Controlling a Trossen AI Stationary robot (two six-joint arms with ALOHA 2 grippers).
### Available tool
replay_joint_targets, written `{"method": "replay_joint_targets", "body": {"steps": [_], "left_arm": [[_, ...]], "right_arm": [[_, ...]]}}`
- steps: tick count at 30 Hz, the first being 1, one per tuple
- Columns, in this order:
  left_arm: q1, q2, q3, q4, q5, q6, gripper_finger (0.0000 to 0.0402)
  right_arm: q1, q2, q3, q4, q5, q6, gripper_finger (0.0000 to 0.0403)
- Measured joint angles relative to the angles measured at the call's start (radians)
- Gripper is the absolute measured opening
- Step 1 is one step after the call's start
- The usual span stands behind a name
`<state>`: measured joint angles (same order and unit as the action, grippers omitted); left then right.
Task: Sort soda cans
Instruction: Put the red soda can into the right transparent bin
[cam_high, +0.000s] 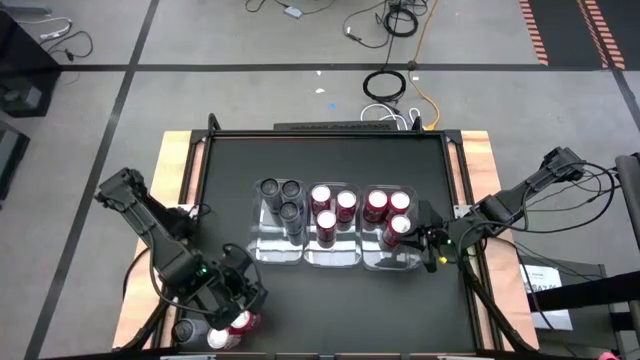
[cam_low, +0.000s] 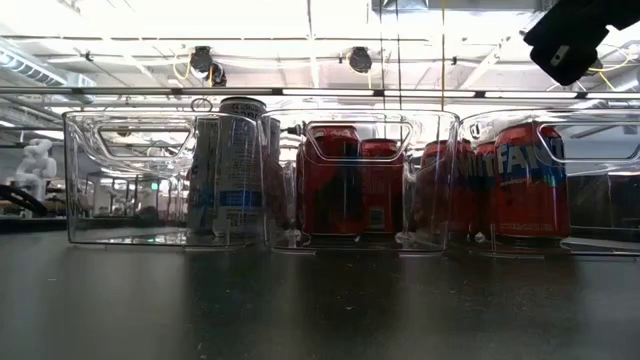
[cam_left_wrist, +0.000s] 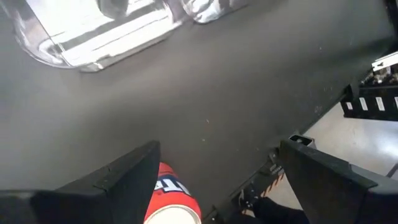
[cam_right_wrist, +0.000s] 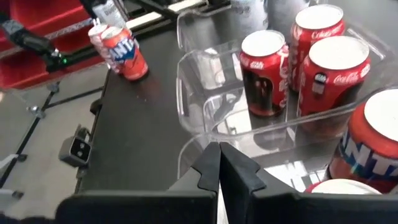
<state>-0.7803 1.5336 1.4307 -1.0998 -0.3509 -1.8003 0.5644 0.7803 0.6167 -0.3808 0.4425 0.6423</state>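
Hovering left pincer (cam_high: 240, 305), table edge (cam_high: 330, 352)

In the left wrist view the red cylindrical can with white lettering (cam_left_wrist: 174, 199) is cut off by the picture's edge, its label unreadable. From above, the left pincer (cam_high: 238, 303) covers part of the loose cans at the black tabletop's (cam_high: 330, 160) near edge. Through the clear rectangular plastic trays (cam_low: 130, 180) the low view blurs rear cans; the overhead arm is cropped there
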Motion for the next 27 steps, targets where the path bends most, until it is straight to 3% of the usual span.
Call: {"method": "replay_joint_targets", "body": {"steps": [10,18,27], "left_arm": [[0.0,0.002,0.0,0.017,0.017,0.0,0.0338],[0.002,0.002,0.0,-0.06,0.074,0.079,0.0338],[-0.028,0.002,0.0,-0.061,0.089,0.081,0.0338]], "right_arm": [[0.0,0.0,0.0,-0.015,-0.004,0.005,0.0001],[0.0,0.0,0.0,-0.015,-0.004,0.007,0.0001],[0.0,0.0,0.0,-0.012,-0.003,0.1,0.0001]]}}
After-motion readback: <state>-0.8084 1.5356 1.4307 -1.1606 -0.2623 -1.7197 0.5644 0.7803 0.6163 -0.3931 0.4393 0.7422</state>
